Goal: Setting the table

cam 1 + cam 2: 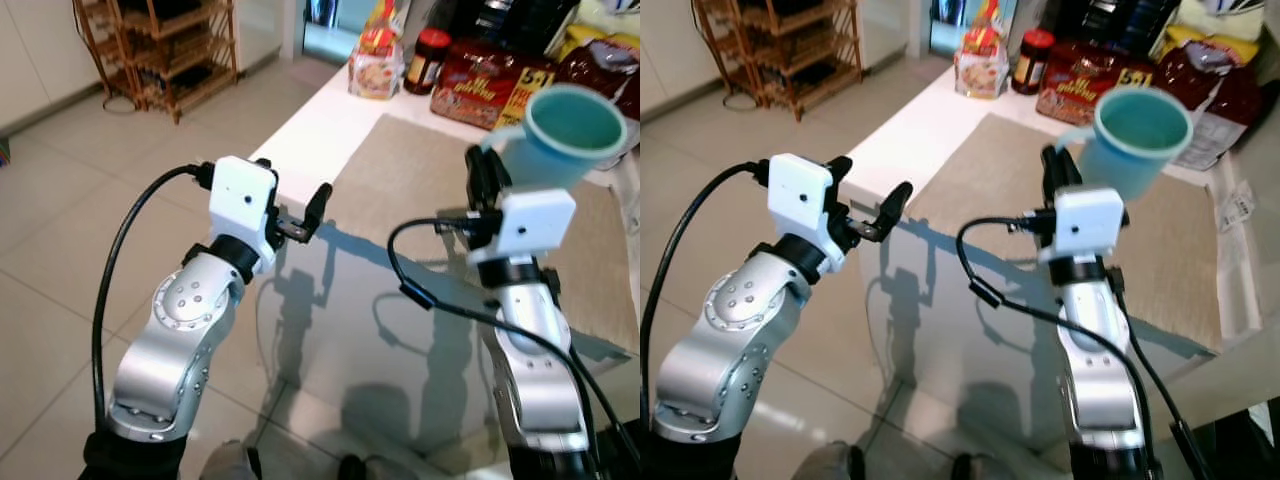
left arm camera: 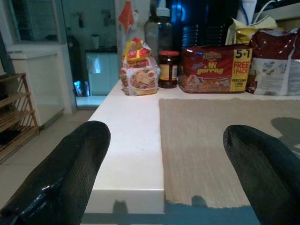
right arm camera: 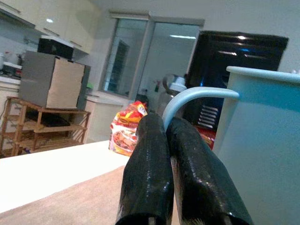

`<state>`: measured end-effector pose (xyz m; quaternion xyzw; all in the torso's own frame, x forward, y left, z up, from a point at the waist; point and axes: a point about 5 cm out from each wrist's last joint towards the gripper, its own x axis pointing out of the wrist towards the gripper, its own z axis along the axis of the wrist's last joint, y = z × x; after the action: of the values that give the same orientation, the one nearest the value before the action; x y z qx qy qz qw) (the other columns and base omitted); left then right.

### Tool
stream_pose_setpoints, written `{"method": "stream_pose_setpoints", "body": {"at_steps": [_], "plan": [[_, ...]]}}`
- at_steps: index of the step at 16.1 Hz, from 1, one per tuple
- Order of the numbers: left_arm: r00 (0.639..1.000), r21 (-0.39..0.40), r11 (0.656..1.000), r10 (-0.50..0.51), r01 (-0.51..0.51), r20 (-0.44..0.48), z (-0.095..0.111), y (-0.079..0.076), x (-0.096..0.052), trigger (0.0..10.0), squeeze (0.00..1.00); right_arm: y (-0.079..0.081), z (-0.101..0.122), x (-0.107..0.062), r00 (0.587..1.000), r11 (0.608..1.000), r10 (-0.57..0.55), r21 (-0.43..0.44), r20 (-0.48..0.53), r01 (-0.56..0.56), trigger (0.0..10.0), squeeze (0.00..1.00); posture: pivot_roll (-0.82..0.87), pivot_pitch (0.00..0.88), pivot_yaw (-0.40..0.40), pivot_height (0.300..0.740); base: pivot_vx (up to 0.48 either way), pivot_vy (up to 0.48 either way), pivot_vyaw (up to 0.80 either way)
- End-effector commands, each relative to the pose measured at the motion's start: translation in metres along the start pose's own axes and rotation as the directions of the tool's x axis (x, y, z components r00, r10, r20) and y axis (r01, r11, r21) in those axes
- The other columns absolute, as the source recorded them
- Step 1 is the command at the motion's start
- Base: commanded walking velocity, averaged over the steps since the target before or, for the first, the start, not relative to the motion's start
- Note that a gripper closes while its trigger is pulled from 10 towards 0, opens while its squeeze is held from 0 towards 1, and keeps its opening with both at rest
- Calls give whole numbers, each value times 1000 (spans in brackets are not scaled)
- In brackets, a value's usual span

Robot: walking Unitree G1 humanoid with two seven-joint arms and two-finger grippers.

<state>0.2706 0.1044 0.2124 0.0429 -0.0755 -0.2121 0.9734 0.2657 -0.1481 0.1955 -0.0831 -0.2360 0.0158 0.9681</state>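
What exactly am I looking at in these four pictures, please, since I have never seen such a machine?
It is a humanoid robot with two silver arms. The two upper pictures come from cameras in its head, looking down; the two lower ones from cameras on its wrists. Its right tool grips the handle of a light blue cup, held above a beige placemat on a white table. Its left tool is open and holds nothing, near the table's edge. At the far end stand a noodle pack, a dark jar and food bags.
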Motion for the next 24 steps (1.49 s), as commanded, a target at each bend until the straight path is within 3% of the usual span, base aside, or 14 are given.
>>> {"method": "stream_pose_setpoints", "body": {"at_steps": [1,10,15,19,24], "plan": [[1000,5,1000,-13,13,-3,-1,-3,2,10000,0,-3,4,-2,1000,1000,-19,6,-8,19,10000,0,86,21,-69,740,-247,0,0],[1000,20,1000,-22,23,-14,-7,-6,5,10000,0,-3,-8,-6,990,998,-14,-63,-137,5,10000,0,81,28,-78,740,-165,0,0],[999,21,1000,13,-12,-47,-15,-3,5,10000,0,-4,-22,-25,972,999,-7,39,-236,17,10000,0,70,37,-72,740,0,-194,0],[997,30,1000,11,-9,-75,-23,-2,1,10000,0,-14,-31,-42,953,995,-84,23,-292,95,10000,0,63,49,-71,740,0,-480,-800],[997,34,999,-6,8,-78,-23,-4,0,10000,0,-12,-31,-45,953,996,-76,17,-293,85,10000,0,58,58,-72,740,0,-480,-800]]}}
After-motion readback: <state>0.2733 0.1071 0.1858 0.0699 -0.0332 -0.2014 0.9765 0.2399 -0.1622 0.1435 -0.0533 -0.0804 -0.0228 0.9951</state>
